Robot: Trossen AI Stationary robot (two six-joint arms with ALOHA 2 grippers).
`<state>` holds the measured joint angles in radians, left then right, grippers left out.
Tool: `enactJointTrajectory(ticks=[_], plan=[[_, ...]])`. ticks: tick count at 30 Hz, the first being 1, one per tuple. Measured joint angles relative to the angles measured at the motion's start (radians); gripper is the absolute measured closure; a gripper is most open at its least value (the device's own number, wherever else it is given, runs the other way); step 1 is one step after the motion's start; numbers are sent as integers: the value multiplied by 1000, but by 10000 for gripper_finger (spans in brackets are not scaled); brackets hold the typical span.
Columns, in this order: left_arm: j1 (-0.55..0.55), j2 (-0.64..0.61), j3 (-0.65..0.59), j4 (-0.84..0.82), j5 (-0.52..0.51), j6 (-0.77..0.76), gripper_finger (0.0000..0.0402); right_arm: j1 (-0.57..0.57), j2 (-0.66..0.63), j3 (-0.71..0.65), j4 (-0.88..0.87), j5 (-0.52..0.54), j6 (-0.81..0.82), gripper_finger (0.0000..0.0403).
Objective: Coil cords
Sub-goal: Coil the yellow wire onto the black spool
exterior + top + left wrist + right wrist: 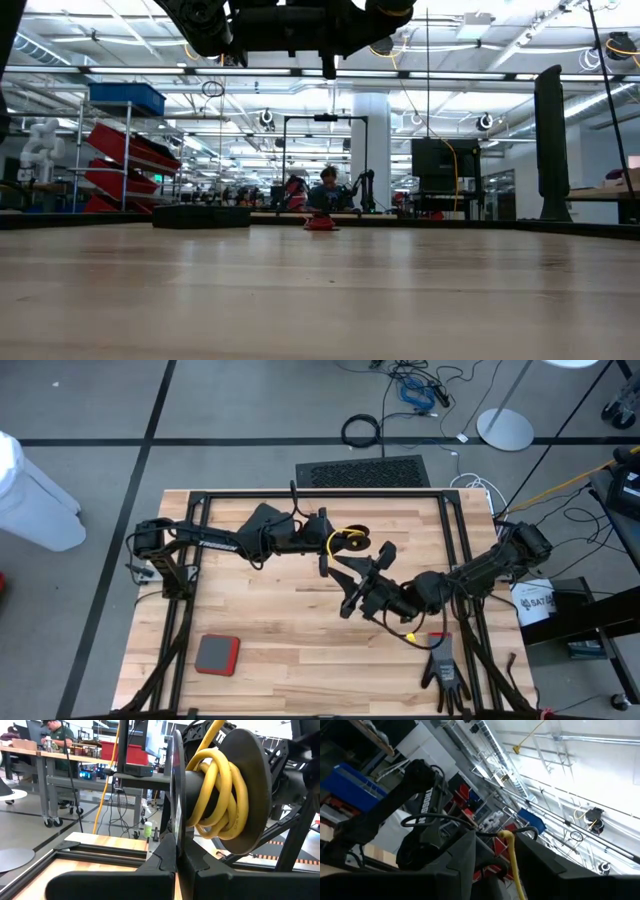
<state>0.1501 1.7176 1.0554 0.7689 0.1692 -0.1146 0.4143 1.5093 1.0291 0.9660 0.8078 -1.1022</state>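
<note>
Above the table's middle, your left gripper point(325, 555) clamps the black reel point(220, 790) by one flange, holding it steady so the yellow cord point(220, 795) wound on its hub can take more turns. Just beside the reel, your right gripper point(492, 850) stands part-open, the cord's loose end point(512, 860) running between its fingers, guided rather than pinched, I'd say.

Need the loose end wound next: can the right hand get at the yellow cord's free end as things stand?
Probably yes: the yellow cord runs between the right hand's parted fingers, nothing blocking; the left hand holds the reel.
</note>
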Motion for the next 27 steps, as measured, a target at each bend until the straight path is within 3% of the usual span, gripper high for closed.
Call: enactJointTrajectory(ticks=[8,19,27], plan=[[0,0,0,-2,0,0,401,-9,0,14,-15,0,9,284],[0,0,0,-12,0,0,401,-9,0,14,-7,-6,-8,341],[0,0,0,-15,0,0,402,-21,0,14,-5,-26,4,344]])
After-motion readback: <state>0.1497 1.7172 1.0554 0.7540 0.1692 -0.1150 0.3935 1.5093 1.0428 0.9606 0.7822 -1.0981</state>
